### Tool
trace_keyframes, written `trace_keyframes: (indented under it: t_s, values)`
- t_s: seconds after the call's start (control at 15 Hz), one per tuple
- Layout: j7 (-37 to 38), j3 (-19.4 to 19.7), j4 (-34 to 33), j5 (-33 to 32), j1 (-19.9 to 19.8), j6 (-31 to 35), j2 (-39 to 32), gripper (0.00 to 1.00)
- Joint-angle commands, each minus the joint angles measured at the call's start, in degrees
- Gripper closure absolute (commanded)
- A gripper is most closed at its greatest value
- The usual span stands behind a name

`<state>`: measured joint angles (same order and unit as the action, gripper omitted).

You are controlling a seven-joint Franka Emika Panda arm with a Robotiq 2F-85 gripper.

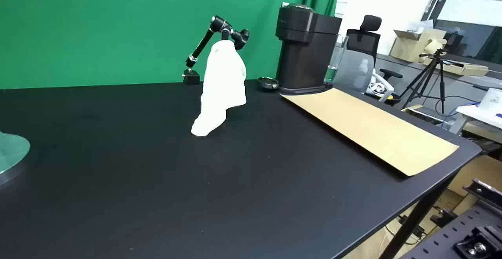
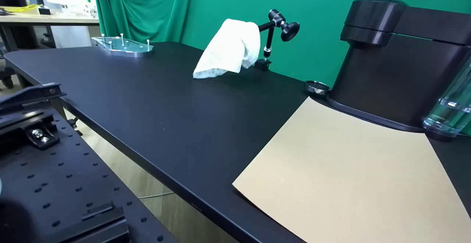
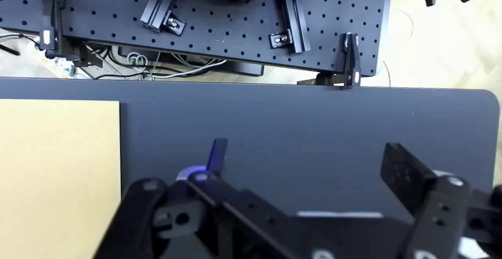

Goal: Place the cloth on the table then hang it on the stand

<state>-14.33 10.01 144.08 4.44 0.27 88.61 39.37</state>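
Observation:
The white cloth (image 1: 224,82) hangs draped over the black jointed stand (image 1: 202,46) in both exterior views; there the cloth (image 2: 229,48) covers part of the stand (image 2: 269,41). The cloth's lower end hangs down over the black table (image 1: 235,180); I cannot tell whether it touches. The table also shows in the wrist view (image 3: 313,110). My gripper (image 3: 306,147) is open, with its two fingers wide apart and nothing between them, above the table. It is out of both exterior views. The stand is not visible in the wrist view. A white strip shows by the gripper's body; I cannot tell what it is.
A tan cardboard sheet (image 1: 372,129) lies on the table beside a black coffee machine (image 2: 390,70) with a water tank. A small round dish (image 1: 268,83) stands by the machine. A clear plate with pegs (image 2: 123,48) is at the table's other end. A perforated base (image 3: 235,35) adjoins.

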Motion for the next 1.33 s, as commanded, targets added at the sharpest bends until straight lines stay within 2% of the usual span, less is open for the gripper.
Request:
trace_keyframes:
  t_s: [0.0, 0.73, 1.07, 1.27]
  values:
    - [-0.43, -0.66, -0.08, 0.31, -0.83, -0.07, -0.15, 0.0]
    - [0.39, -1.51, 0.31, -0.32, -1.0, 1.2, 0.19, 0.0]
    - [1.39, -5.67, -0.1, -4.53, -0.41, 17.14, -5.71, 0.0]
    - [1.84, -7.87, -2.04, -8.02, -0.04, 30.82, -14.94, 0.0]
